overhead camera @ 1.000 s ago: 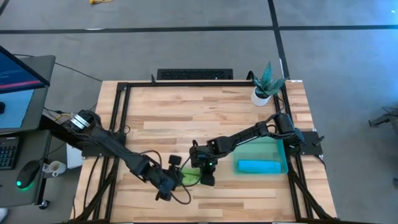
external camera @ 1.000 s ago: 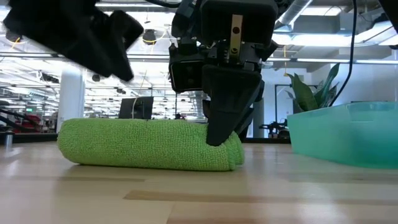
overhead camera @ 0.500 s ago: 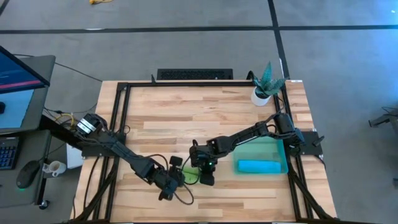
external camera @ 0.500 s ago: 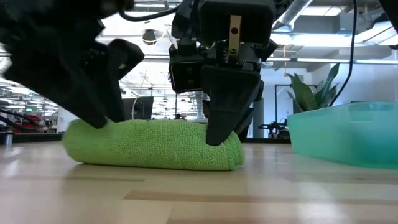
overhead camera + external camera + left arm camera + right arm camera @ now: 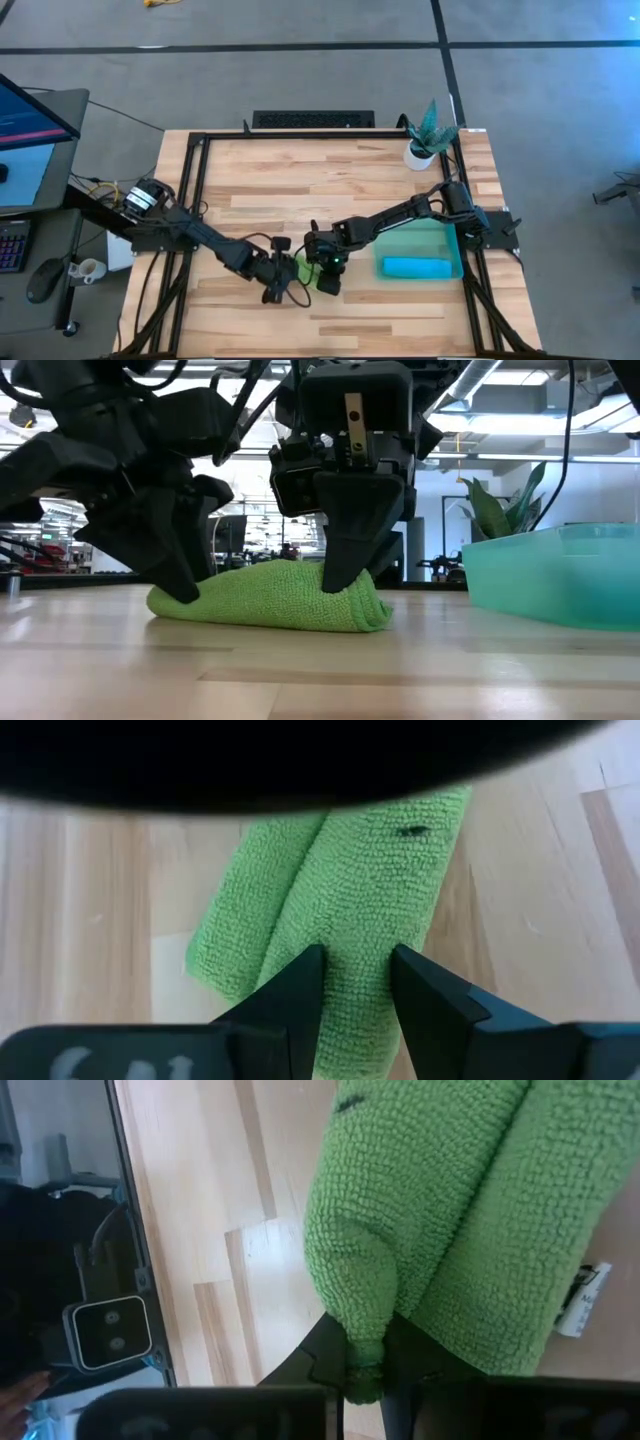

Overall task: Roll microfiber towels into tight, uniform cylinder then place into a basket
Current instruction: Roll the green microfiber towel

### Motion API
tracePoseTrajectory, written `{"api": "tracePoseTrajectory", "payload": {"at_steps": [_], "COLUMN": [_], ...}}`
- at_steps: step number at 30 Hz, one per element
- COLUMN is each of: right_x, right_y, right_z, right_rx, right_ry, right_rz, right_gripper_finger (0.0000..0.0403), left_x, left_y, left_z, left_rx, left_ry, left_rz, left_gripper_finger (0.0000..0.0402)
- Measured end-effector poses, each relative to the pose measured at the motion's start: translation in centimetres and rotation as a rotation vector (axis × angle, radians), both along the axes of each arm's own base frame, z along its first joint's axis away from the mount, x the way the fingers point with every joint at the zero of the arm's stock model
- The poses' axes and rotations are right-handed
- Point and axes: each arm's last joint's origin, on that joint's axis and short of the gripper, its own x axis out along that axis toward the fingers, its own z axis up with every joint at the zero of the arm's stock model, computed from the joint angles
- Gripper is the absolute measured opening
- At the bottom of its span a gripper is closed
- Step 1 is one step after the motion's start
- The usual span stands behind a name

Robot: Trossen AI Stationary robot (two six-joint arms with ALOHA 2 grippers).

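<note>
The lime green microfiber towel (image 5: 270,595), rolled into a soft, somewhat flattened cylinder, is lying on the light wooden slatted table (image 5: 300,190), just beside the open side of the shallow translucent teal-green plastic basket (image 5: 452,243) that faces the table's middle. Both arms are meeting over it.

The right gripper (image 5: 365,1370) is pinching one end of the green roll: in its wrist view a bunched fold of cloth is sitting squeezed between its two dark fingers, which are pressing nearly together on it. A small white label (image 5: 581,1299) is sticking out from the roll's edge near there. In the low view this gripper (image 5: 343,565) is standing nearly upright on the end of the roll nearer the basket.

The left gripper (image 5: 352,992) is coming down on the roll's other end, farther from the basket. Its fingers are sitting on the green pile with a narrow strip of towel between them; they seem to be gripping that ridge, though the wrist view is too close to be sure how firmly. In the low view it (image 5: 185,565) is leaning in against that far end.

The bright sky blue microfiber towel (image 5: 416,267), rolled into a neat cylinder, is lying inside the basket, along its wall nearest the table's front edge. A small white pot holding a spiky green plant (image 5: 428,132) is standing beyond the basket, at the table's rear corner.
</note>
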Motion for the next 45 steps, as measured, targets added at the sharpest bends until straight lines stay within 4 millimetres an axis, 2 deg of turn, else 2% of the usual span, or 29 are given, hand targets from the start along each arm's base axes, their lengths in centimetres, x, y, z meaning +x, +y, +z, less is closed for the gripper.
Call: {"api": "tracePoseTrajectory", "payload": {"at_steps": [7,10,15,19,22,25,29,34,45], "right_x": [-0.1,-0.2,-0.3,-0.5,-0.5,-0.3,-0.1,-0.1,-0.2], "right_y": [0.1,0.5,1.5,3.2,3.3,2.1,1.1,2.3,2.7], "right_z": [0.0,0.0,0.2,0.7,0.8,0.5,-1.9,-3.4,-3.6], "right_rx": [0.002,0.004,0.046,0.168,0.184,0.183,0.177,0.157,0.068], "right_ry": [0.005,0.002,-0.013,-0.033,-0.032,0.004,0.104,0.127,0.151], "right_rz": [0.004,0.019,0.065,0.161,0.171,0.125,0.059,0.065,-0.028], "right_gripper_finger": [0.0047,0.0047,0.0047,0.0047,0.0047,0.0047,0.0045,0.0046,0.0047], "left_x": [0.1,0.0,0.1,0.7,0.8,0.9,1.2,1.2,1.2], "left_y": [0.1,-0.2,-0.9,-1.6,-1.9,-1.4,-0.5,0.0,0.4], "left_z": [-0.1,-0.1,0.1,1.1,1.5,1.3,1.1,1.1,0.9], "left_rx": [-0.089,-0.218,-0.441,-0.696,-0.776,-0.798,-0.799,-0.768,-0.624], "left_ry": [0.023,0.063,0.142,0.232,0.269,0.293,0.303,0.291,0.218], "left_rz": [-0.027,-0.028,0.013,0.094,0.137,0.226,0.260,0.215,0.187], "left_gripper_finger": [0.0108,0.0082,0.0013,0.0014,0.0016,0.0013,0.0010,0.0012,0.0021]}}
